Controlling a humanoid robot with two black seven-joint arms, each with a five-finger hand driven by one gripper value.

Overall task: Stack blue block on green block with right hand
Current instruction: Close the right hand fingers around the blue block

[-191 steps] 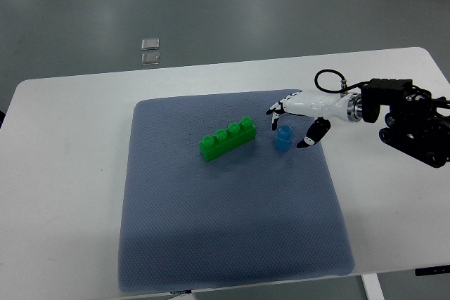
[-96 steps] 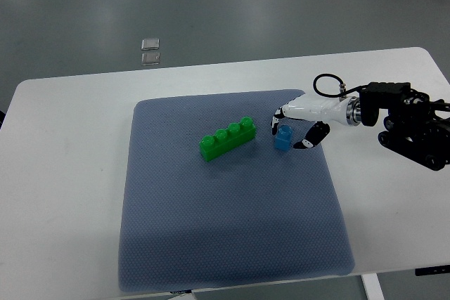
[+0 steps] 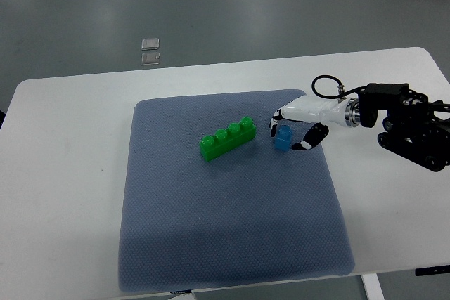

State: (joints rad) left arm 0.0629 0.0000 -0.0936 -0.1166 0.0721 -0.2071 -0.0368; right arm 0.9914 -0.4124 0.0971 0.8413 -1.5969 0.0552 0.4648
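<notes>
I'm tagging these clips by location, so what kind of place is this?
Probably a robotics lab or test room: a plain white table on a bare grey floor, a blue-grey mat holding toy blocks, and the right hand reaching for the blue block.

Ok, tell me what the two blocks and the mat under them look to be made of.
Green block and blue block: probably moulded plastic, with saturated colour, smooth studs and faint sheen. Mat: apparently soft textured fabric or foam, blue-grey, matte, with a fine dotted weave and rounded corners; which of these it is cannot be told.
</notes>
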